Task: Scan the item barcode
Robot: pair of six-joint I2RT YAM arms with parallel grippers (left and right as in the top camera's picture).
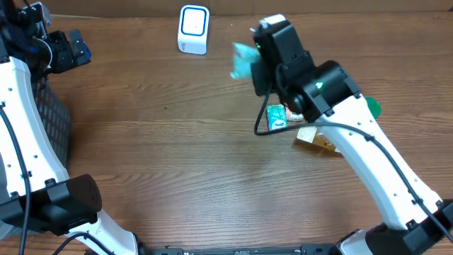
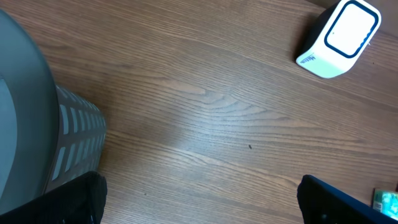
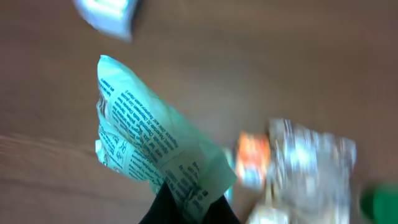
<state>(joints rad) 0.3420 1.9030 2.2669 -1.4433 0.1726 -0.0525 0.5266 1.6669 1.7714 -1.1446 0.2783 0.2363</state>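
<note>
Teal packet [image 3: 149, 149] with printed text hung pinched in the right gripper [image 3: 186, 208], its jaws closed tight on one edge, up off the bench [image 1: 177, 156]. Under that arm lay a small green box [image 1: 276, 117] and a crinkly clear packet [image 1: 316, 138]. Farther off sat the white scanner [image 1: 193, 29]. At the far left, the left gripper [image 1: 71, 48] hovered, jaws wide and holding nothing, beside a mesh basket [image 1: 53, 120].

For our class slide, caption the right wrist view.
Right gripper pinches a printed teal packet above the table, white scanner beyond.
</note>
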